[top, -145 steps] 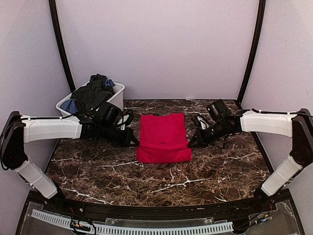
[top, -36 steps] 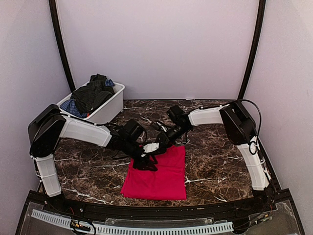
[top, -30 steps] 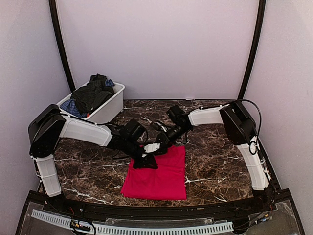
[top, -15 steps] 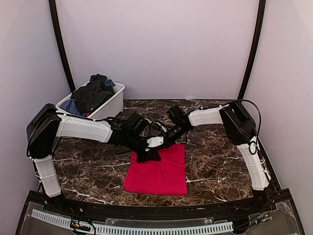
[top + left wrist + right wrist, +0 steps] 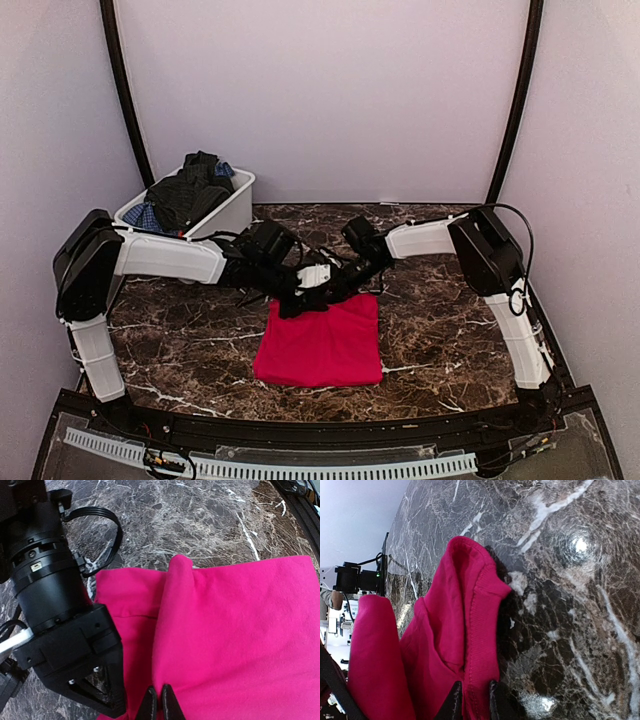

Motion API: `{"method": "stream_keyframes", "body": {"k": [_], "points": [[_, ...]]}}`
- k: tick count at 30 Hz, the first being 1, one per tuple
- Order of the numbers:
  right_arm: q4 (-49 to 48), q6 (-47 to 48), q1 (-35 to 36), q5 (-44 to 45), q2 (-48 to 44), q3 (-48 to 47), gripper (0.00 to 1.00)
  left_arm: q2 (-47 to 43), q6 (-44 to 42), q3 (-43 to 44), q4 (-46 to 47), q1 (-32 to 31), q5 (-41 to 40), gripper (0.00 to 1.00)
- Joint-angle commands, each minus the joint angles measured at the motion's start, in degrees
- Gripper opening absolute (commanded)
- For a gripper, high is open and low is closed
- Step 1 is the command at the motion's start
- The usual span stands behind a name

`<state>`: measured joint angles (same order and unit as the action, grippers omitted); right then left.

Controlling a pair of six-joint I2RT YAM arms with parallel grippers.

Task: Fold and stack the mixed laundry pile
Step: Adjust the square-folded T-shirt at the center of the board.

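Observation:
The red cloth (image 5: 318, 345) lies folded on the marble table (image 5: 450, 330), its far edge lifted where both grippers meet. My left gripper (image 5: 293, 306) is shut, pinching a fold of the red cloth (image 5: 240, 630) at its fingertips (image 5: 160, 705). My right gripper (image 5: 336, 290) is shut on the ribbed hem of the cloth (image 5: 455, 605), which passes between its fingers (image 5: 472, 700). In the left wrist view the right gripper's black body (image 5: 60, 630) sits close beside the cloth. The other garments, dark and blue checked, are heaped in the white bin (image 5: 232, 212).
The white bin stands at the back left corner against the wall. Both arms reach inward over the table's middle, nearly touching each other. Bare marble (image 5: 170, 340) shows on both sides of the cloth.
Both grippers have drawn together, and the red cloth has slid toward the near edge. The left jaws have closed fully on the fold.

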<state>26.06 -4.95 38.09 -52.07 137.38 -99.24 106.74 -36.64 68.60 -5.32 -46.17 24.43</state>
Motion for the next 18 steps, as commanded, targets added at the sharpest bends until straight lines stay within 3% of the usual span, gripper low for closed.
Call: {"method": "stream_keyframes", "body": {"k": [1,11,18], "points": [[2.6,0.97,0.19,3.31,3.55,1.95,0.17,-2.5,-2.26,1.14,4.89,1.69,-0.59,0.0],[3.5,0.91,-0.39,1.81,2.63,0.93,0.17,-0.98,-5.78,-2.18,17.35,3.1,-3.44,0.0],[6.77,0.27,-3.61,5.03,-2.79,-1.77,0.23,1.4,-5.82,-6.17,23.71,3.16,-5.89,0.02]]}}
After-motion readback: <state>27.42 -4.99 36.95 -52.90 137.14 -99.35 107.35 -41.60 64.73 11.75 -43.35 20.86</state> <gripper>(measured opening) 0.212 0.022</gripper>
